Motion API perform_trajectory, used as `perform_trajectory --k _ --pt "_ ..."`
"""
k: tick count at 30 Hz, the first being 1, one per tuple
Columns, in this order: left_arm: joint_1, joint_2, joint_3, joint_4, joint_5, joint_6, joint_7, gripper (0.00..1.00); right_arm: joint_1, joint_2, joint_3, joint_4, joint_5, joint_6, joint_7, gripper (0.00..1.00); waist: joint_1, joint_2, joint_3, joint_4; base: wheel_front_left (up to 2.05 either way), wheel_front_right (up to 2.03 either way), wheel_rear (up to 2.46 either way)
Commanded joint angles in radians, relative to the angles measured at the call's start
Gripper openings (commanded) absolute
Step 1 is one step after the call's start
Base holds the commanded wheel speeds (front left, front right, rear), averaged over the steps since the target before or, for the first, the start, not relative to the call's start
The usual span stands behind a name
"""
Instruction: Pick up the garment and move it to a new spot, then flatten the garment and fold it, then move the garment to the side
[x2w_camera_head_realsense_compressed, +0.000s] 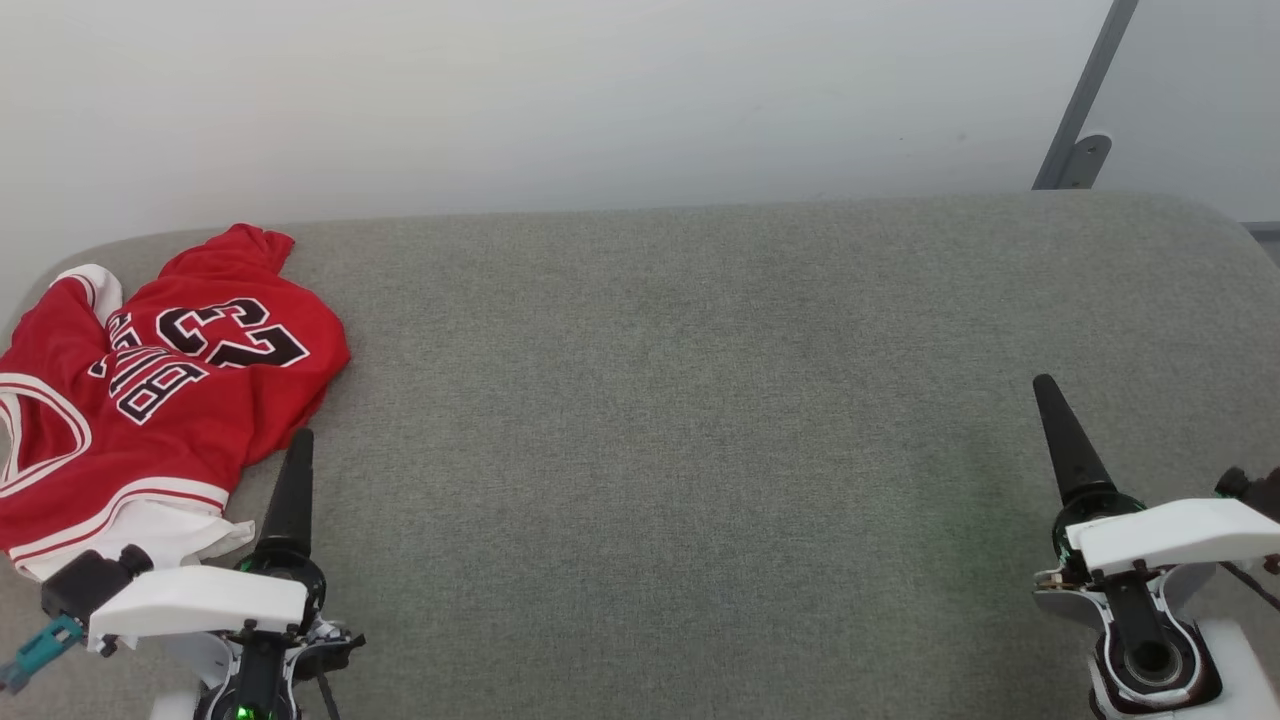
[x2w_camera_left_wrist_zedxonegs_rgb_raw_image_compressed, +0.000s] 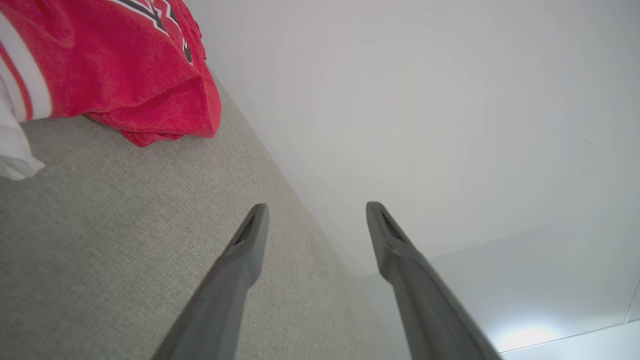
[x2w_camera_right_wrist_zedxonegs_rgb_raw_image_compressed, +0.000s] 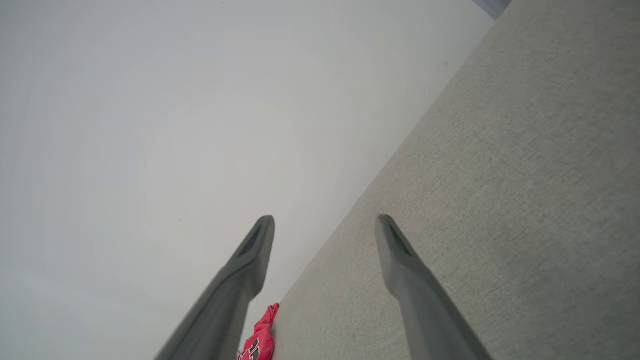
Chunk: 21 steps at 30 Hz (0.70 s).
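Bright, even, diffuse light; shadows faint, soft; glare patch (x2w_camera_left_wrist_zedxonegs_rgb_raw_image_compressed: 522, 337) in left wrist view; wrist views wide-angle skewed.

The right gripper (x2w_camera_right_wrist_zedxonegs_rgb_raw_image_compressed: 324, 220) rises from the bottom edge, its two dark fingers (x2w_camera_right_wrist_zedxonegs_rgb_raw_image_compressed: 400, 270) spread well apart with nothing between them. A grey fabric surface (x2w_camera_right_wrist_zedxonegs_rgb_raw_image_compressed: 500, 200) takes the right side, its edge slanting from upper right to bottom centre against a pale wall (x2w_camera_right_wrist_zedxonegs_rgb_raw_image_compressed: 150, 125). A red bit of the garment (x2w_camera_right_wrist_zedxonegs_rgb_raw_image_compressed: 261, 336) peeks out at the bottom centre.
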Motion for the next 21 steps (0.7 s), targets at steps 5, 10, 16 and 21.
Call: perform_trajectory --k 5,10,16,21 --pt "-0.038 0.016 -0.003 -0.035 0.148 0.011 -0.029 1.0 -0.05 -0.023 0.012 -0.008 -0.155 0.0 -0.028 1.0 0.0 0.0 0.006 0.001 0.0 0.0 0.0" --pt "-0.039 0.029 -0.016 -0.043 0.259 0.024 -0.048 1.0 -0.072 -0.04 0.034 0.008 -0.285 0.0 -0.047 1.0 0.0 0.0 0.013 0.002 0.0 0.0 0.0" --pt "-0.046 0.042 -0.03 -0.041 0.352 0.039 -0.066 1.0 -0.098 -0.051 0.056 0.026 -0.404 0.0 -0.065 1.0 0.0 0.0 0.021 0.004 0.0 0.0 0.0" --pt "-0.055 0.058 -0.046 -0.028 0.432 0.052 -0.083 1.0 -0.121 -0.056 0.075 0.051 -0.505 0.0 -0.082 1.0 0.0 0.0 0.027 0.005 0.0 0.0 0.0"
